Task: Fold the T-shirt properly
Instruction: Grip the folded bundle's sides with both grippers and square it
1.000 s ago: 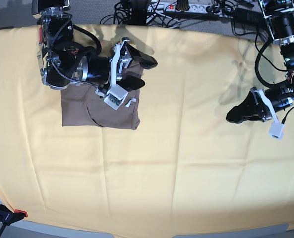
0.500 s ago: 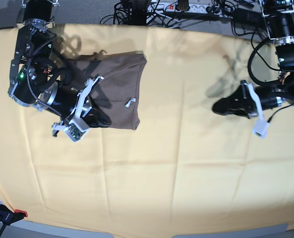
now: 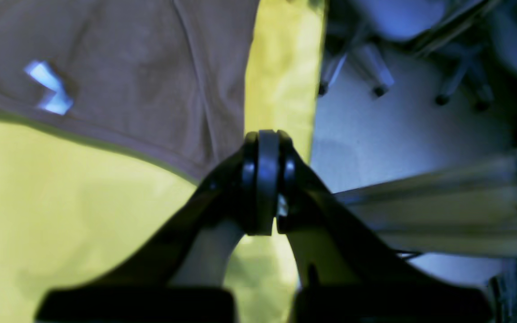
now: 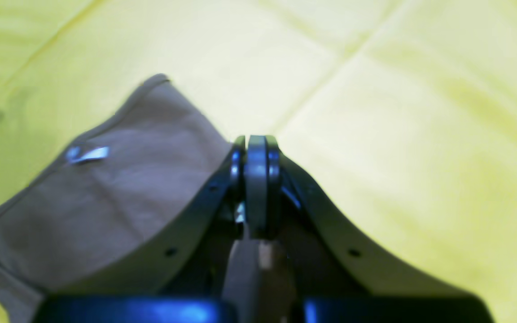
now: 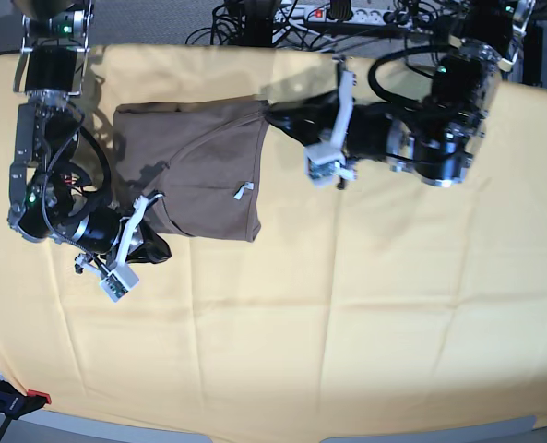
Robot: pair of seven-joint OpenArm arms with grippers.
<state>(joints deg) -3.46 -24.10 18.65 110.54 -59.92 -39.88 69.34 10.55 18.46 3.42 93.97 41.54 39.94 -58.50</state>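
Since half a second ago the arm on the scene's right has swung in from the far right edge, so that the left gripper (image 5: 278, 118) now hovers high above the table, in line with the far right corner of the T-shirt (image 5: 208, 166) in the base view. The arm on the scene's left has drawn toward the near left, and the right gripper (image 5: 153, 247) now hovers well above the table, by the shirt's near left corner in the base view.

At the left of the scene, the right gripper's jaws are pressed together; in the right wrist view the right gripper (image 4: 256, 179) overlaps the brown fabric's edge (image 4: 106, 197) but is well above it, with no cloth pinched between the pads.

The T-shirt lies folded and flat on the yellow cloth (image 5: 365, 305), in the far left part of the covered table, with a small white tag (image 5: 243, 191) near its right edge. A diagonal fold runs across its top layer.

To the right, the left gripper's jaws are likewise together. In the left wrist view the left gripper (image 3: 265, 179) overlaps the shirt's hem (image 3: 151, 89) but is high above it, over the yellow cloth (image 3: 61, 202); it does not clamp the fabric. Cables (image 5: 347, 18) lie beyond the far edge.
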